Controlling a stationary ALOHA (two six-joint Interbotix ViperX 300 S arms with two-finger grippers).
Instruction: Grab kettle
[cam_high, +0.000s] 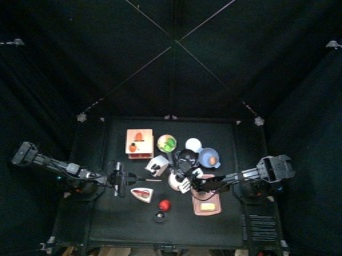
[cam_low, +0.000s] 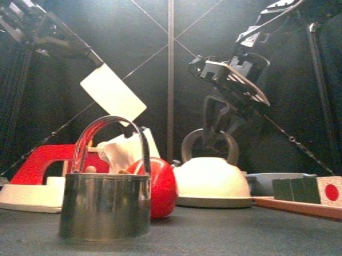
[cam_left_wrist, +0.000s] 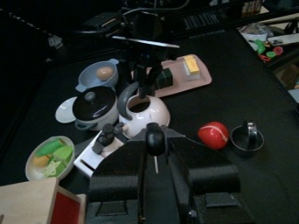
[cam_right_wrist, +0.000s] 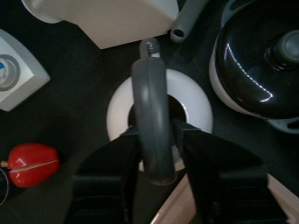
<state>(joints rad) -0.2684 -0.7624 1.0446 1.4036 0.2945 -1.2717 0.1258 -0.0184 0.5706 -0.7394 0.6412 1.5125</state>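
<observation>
The white kettle (cam_right_wrist: 126, 114) with a grey arched handle (cam_right_wrist: 149, 87) stands on the table, right of centre in the front view (cam_low: 211, 182) and at mid-table in the top view (cam_high: 179, 184). My right gripper (cam_right_wrist: 159, 149) is straight above it, jaws on either side of the handle and shut on it. It also shows in the front view (cam_low: 211, 128), reaching down onto the handle. My left gripper (cam_left_wrist: 133, 134) holds a white blade a short way from the kettle (cam_left_wrist: 145, 111), over a white and red iron (cam_left_wrist: 98, 154).
Close around the kettle are a black lidded pot (cam_right_wrist: 263, 61), a red tomato (cam_left_wrist: 211, 133), a steel cup (cam_low: 104, 200), a grey bowl with an egg (cam_left_wrist: 98, 75), a green plate (cam_left_wrist: 52, 154), a cutting board (cam_left_wrist: 187, 72) and an orange box (cam_high: 138, 141).
</observation>
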